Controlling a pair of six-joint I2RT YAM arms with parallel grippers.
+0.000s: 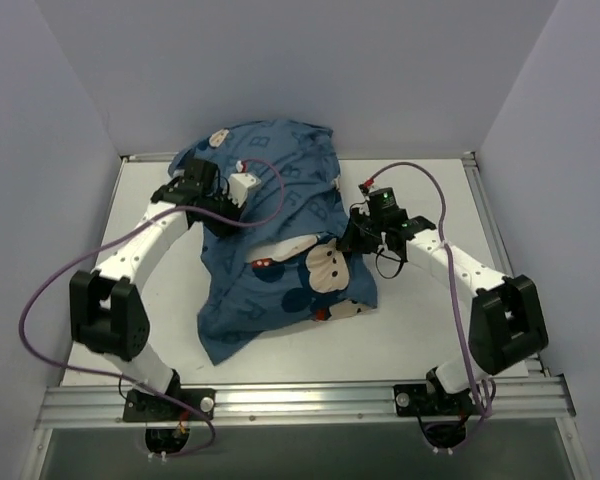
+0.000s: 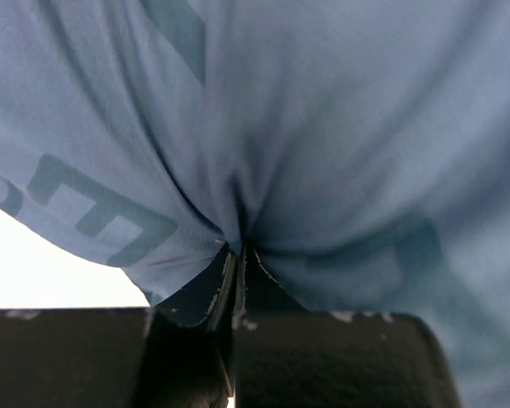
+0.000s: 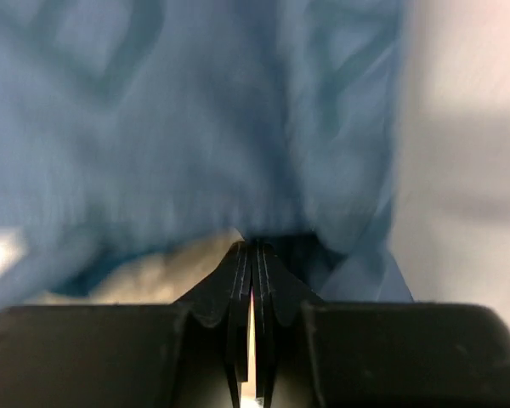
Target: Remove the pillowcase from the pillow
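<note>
The blue pillowcase (image 1: 280, 200), printed with mouse faces and darker blue letters, lies bunched in a mound across the table's middle. A narrow white strip of the pillow (image 1: 280, 250) shows in a fold; the rest is hidden under the fabric. My left gripper (image 1: 248, 192) sits on the mound's upper left and is shut on a pinch of pillowcase (image 2: 263, 127), which fills the left wrist view above the gripper (image 2: 238, 248). My right gripper (image 1: 347, 238) is at the mound's right edge; it (image 3: 253, 246) is shut on the pillowcase (image 3: 195, 127) there.
The white table (image 1: 430, 330) is walled by pale blue panels at the back and sides. A metal rail (image 1: 300, 400) runs along the near edge by the arm bases. Purple cables loop from both arms over the table.
</note>
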